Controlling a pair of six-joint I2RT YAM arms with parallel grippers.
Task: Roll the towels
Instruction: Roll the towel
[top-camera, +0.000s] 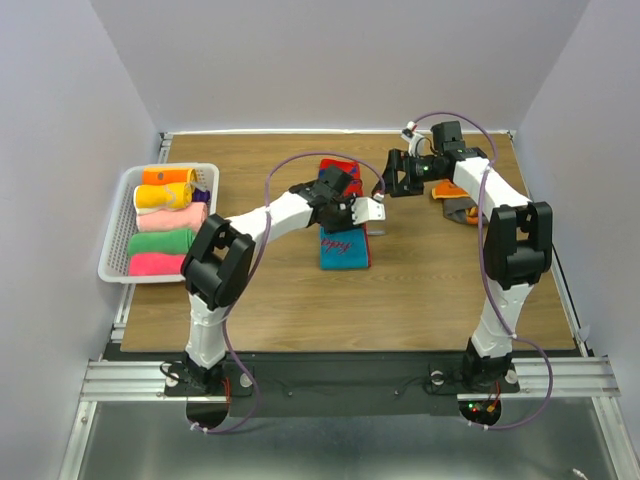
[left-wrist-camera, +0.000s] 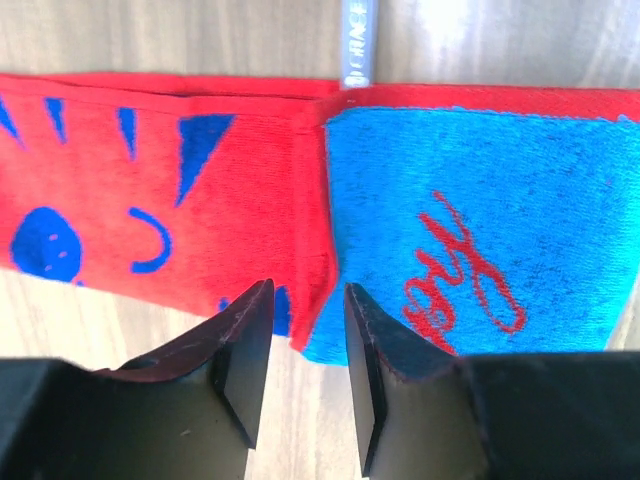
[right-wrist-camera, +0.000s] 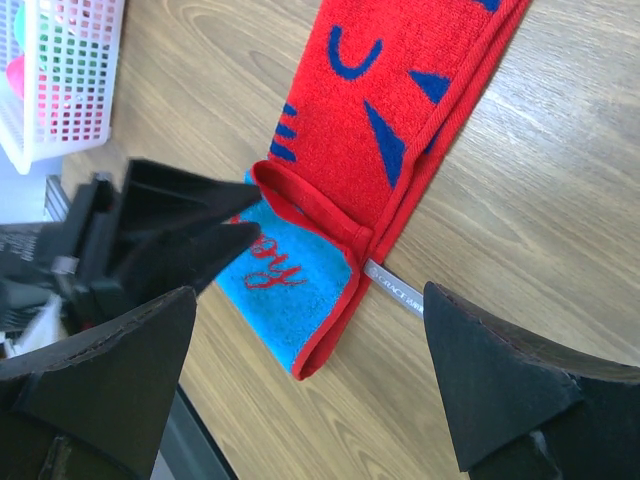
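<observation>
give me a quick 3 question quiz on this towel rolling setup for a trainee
1. True or false: the right gripper is shut on the red and blue towel.
2. Where do the rolled towels lie? A: in the white basket. B: stacked on the red and blue towel. C: between the right gripper's fingers.
3. Fill in: the script on the towel's blue face is ___.
Key: 1 false, its jaws stand wide open with nothing between them; 2 A; 3 red.
</observation>
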